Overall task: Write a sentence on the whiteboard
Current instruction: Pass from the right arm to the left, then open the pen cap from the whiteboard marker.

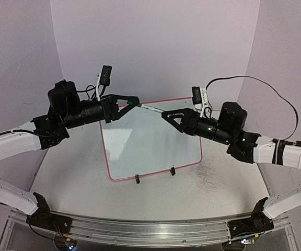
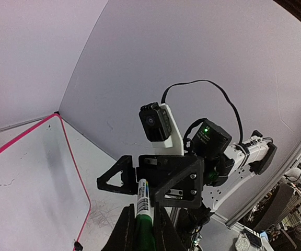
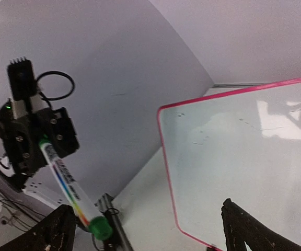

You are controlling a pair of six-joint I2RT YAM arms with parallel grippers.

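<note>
The whiteboard [image 1: 150,141] with a red-pink frame lies in the middle of the table on two black clip feet [image 1: 137,179]. Its surface shows only faint smudges; no green sentence is visible. My left gripper [image 1: 135,101] hovers over the board's far left corner, shut on a white pen with a green end [image 2: 142,230]. The pen [image 1: 150,108] points at my right gripper [image 1: 167,115], which is open. In the right wrist view the pen's green far end [image 3: 101,228] sits between the wide-apart fingers [image 3: 51,235], close to the left one.
The board also shows in the left wrist view [image 2: 25,178] and the right wrist view [image 3: 244,146]. Purple-grey walls enclose the table on three sides. A metal rail [image 1: 140,230] runs along the near edge. Scribble marks [image 1: 213,180] stain the table to the right of the board.
</note>
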